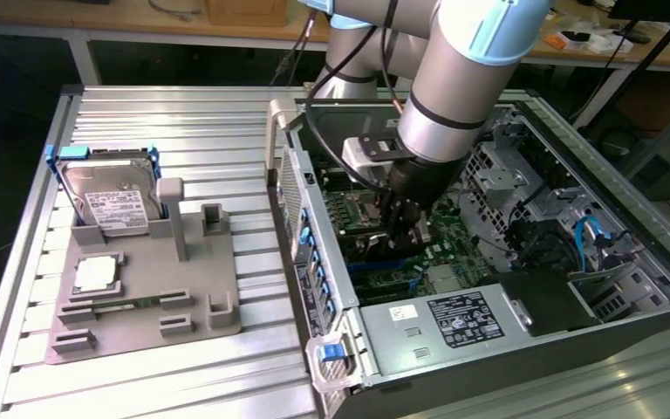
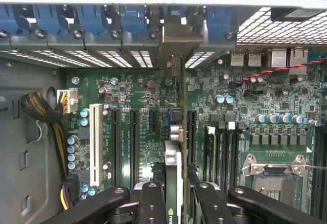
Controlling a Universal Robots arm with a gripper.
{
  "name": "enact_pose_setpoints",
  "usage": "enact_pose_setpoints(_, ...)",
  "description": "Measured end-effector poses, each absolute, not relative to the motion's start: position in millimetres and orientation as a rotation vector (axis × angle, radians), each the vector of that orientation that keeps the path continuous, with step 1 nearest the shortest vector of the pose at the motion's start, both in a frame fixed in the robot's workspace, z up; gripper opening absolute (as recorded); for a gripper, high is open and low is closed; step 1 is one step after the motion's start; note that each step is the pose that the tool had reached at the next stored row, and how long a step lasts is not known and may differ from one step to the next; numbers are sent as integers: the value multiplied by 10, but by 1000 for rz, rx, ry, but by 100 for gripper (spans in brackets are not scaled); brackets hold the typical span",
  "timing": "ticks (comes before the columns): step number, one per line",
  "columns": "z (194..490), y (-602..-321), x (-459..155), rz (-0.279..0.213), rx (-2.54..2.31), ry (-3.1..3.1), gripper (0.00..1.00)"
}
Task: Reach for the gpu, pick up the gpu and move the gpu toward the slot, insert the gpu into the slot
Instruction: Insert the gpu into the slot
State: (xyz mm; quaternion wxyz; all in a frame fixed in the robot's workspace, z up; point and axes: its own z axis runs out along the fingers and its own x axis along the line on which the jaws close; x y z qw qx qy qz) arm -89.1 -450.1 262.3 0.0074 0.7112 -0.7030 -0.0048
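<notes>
On the exterior view's left, a ribbed aluminium surface [image 1: 172, 375] carries a grey moulded fixture tray [image 1: 137, 297]. Upright in its rear cradle stands a boxy silver hard drive [image 1: 108, 196] with a white label, held in a blue frame. A small square silver processor chip [image 1: 97, 275] lies flat in a shallow recess in front of it, and a thin green strip that looks like a memory stick rests in a slot nearer the tray's front edge.

Toward the exterior view's right, an open metal computer case [image 1: 614, 288] lies on its side, holding a green motherboard [image 2: 148, 101], a labelled power supply [image 1: 463, 319] and blue cables. The grey arm reaches down into the case, its black end effector [image 1: 405, 223] low over the board.

In the wrist view, the end effector [image 2: 173, 196] is clenched on the gpu [image 2: 183, 132], a thin dark card seen edge-on, its silvery bracket [image 2: 179, 42] up against the perforated rear wall of the case. The card stands upright over the board between rows of long black connectors; whether it is seated in the slot I cannot tell. A white connector [image 2: 95, 142] and a square silver processor socket [image 2: 278, 175] flank it.
</notes>
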Motion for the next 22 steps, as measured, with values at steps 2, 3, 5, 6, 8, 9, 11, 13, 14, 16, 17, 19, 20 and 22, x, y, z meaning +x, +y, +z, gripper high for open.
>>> enact_pose_setpoints(2, 2612, -4500, -891, -15, 2224, -2198, 27)
enact_pose_setpoints(3, 2607, -4501, -891, -15, 2224, -2198, 27)
enact_pose_setpoints(5, 2597, -4501, -891, -15, 2224, -2198, 27)
enact_pose_setpoints(6, 2595, -4501, -892, -15, 2224, -2198, 27)
enact_pose_setpoints(8, 2592, -4501, -892, -15, 2224, -2198, 27)
enact_pose_setpoints(9, 2591, -4501, -892, -15, 2224, -2198, 27)
enact_pose_setpoints(11, 2590, -4501, -895, -15, 2224, -2198, 27)
enact_pose_setpoints(13, 2590, -4501, -899, -15, 2224, -2198, 27)
enact_pose_setpoints(14, 2590, -4503, -901, -15, 2224, -2198, 27)
enact_pose_setpoints(16, 2590, -4515, -904, -15, 2224, -2198, 27)
enact_pose_setpoints(17, 2589, -4521, -904, -15, 2224, -2199, 27)
enact_pose_setpoints(19, 2590, -4530, -907, -15, 2224, -2199, 27)
enact_pose_setpoints(20, 2590, -4531, -907, -15, 2224, -2199, 27)
enact_pose_setpoints(22, 2590, -4531, -906, -15, 2224, -2198, 27)
